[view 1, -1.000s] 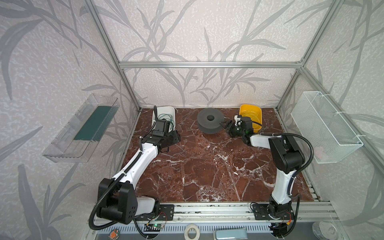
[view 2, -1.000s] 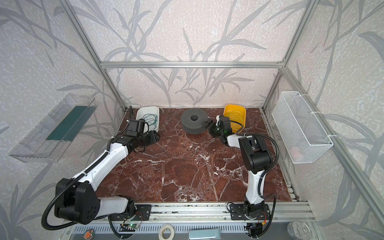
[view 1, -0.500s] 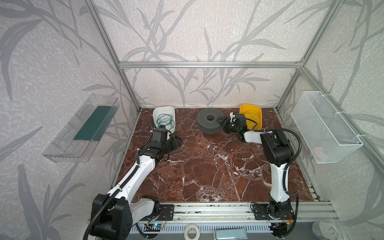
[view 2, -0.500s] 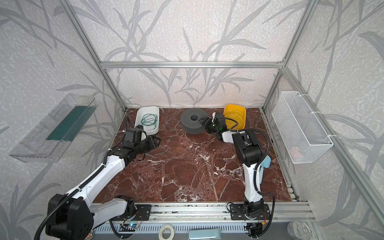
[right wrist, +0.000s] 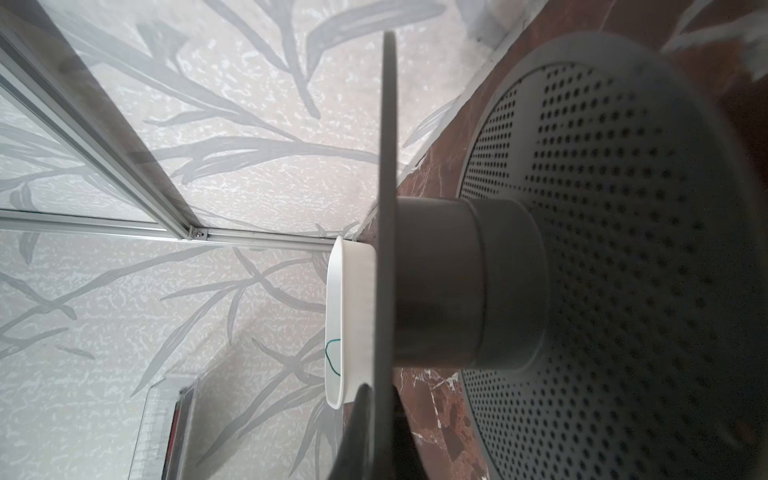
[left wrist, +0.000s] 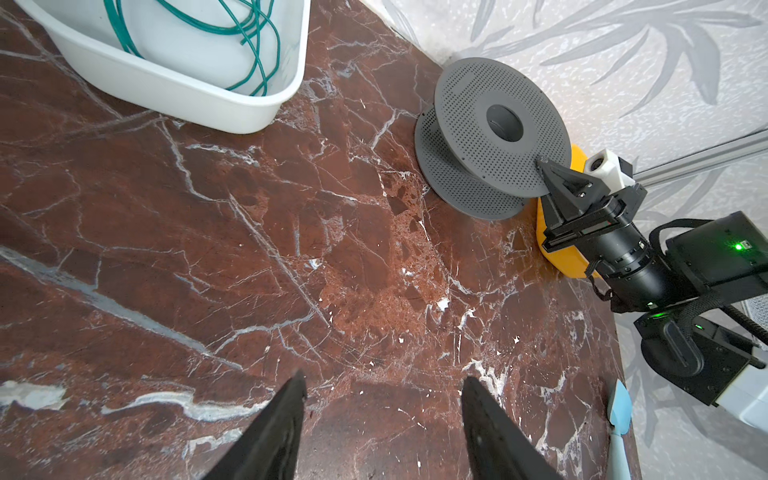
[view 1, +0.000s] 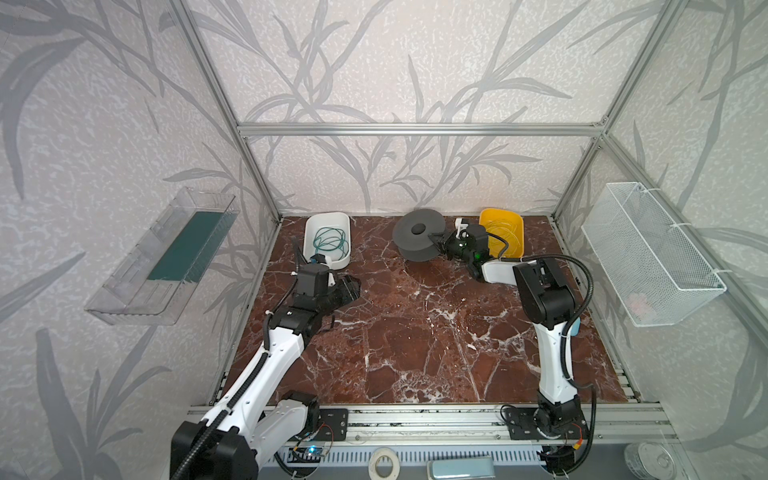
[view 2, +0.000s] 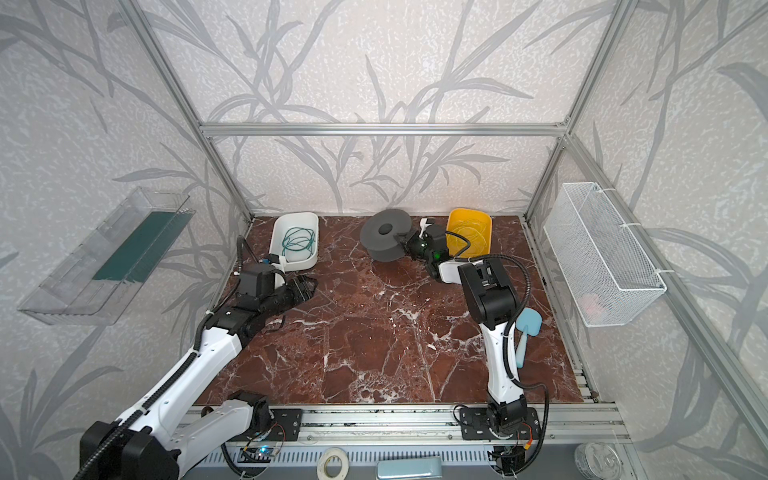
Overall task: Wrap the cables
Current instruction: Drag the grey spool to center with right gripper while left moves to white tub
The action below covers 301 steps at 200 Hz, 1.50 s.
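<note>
Cable loops flat along white tub

1. Tabletop — red-brown marble pattern, white veins.
2. White plastic tub, rear left corner.
3. Grey perforated spool, rear centre, between both tubs.
4. Yellow plastic tub, just beside the spool.
5. Light blue spatula — near right edge.
</note>
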Available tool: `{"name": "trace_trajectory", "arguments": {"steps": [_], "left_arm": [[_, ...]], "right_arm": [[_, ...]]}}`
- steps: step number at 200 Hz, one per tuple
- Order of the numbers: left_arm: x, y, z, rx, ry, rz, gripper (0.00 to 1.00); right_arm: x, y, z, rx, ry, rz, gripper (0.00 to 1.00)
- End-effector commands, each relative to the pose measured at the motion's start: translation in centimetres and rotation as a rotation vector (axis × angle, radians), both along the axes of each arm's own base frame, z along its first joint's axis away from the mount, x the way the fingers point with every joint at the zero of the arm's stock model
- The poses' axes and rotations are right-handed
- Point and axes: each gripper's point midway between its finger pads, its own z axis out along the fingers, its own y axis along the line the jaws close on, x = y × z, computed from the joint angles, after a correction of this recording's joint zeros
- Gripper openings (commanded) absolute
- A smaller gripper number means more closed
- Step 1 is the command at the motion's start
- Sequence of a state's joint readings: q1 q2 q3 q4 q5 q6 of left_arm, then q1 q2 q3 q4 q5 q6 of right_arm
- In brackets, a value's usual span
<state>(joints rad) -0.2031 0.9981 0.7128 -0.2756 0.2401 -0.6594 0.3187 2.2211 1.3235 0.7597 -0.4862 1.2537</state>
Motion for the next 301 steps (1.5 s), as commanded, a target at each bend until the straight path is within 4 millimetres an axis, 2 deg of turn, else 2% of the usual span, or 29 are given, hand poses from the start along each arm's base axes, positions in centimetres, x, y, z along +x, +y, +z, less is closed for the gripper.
{"name": "trace_trajectory", "arguments": {"steps": [1,35,53,72,135,176,215,231,234,246,301], "left_arm": [[-0.4,0.0,0.2,-0.011,-0.009,0.01,0.62],[-0.6,-0.1,1.0,-0.023,-0.011,0.007,0.62],[-0.9,0.0,1.3,-0.029,-0.013,0.016,0.62],[-1.3,0.2,1.7,-0.036,-0.022,0.025,0.62],[-2.4,0.3,1.6,-0.083,-0.015,0.048,0.6],[-2.9,-0.2,1.7,-0.129,-0.019,0.056,0.57],[-3.5,-1.4,1.7,-0.141,-0.024,0.036,0.54],[-4.0,-2.0,1.4,-0.137,-0.008,0.02,0.54],[-4.1,-2.1,1.3,-0.139,-0.007,0.018,0.54],[-4.3,-2.5,0.9,-0.143,-0.002,0.014,0.54],[-4.9,-4.3,-0.7,-0.128,0.003,-0.017,0.53]], "right_arm": [[-0.6,-0.9,-0.6,0.005,0.013,-0.032,0.0],[-2.5,-1.0,1.7,0.069,-0.036,-0.007,0.0],[-4.3,-0.8,2.6,0.097,-0.067,0.034,0.0],[-6.6,-0.9,2.4,0.128,-0.073,0.06,0.0],[-14.6,-2.3,0.7,0.184,-0.048,0.1,0.0],[-21.7,-1.2,-0.8,0.12,-0.021,0.176,0.0],[-26.9,-0.1,-1.3,0.07,-0.029,0.22,0.0],[-28.8,0.2,-2.4,0.046,-0.003,0.228,0.0],[-29.1,0.2,-1.7,0.054,-0.021,0.23,0.0],[-30.3,0.2,-2.1,0.042,-0.015,0.24,0.0],[-33.9,-2.1,-6.0,-0.059,0.084,0.25,0.0]]}}
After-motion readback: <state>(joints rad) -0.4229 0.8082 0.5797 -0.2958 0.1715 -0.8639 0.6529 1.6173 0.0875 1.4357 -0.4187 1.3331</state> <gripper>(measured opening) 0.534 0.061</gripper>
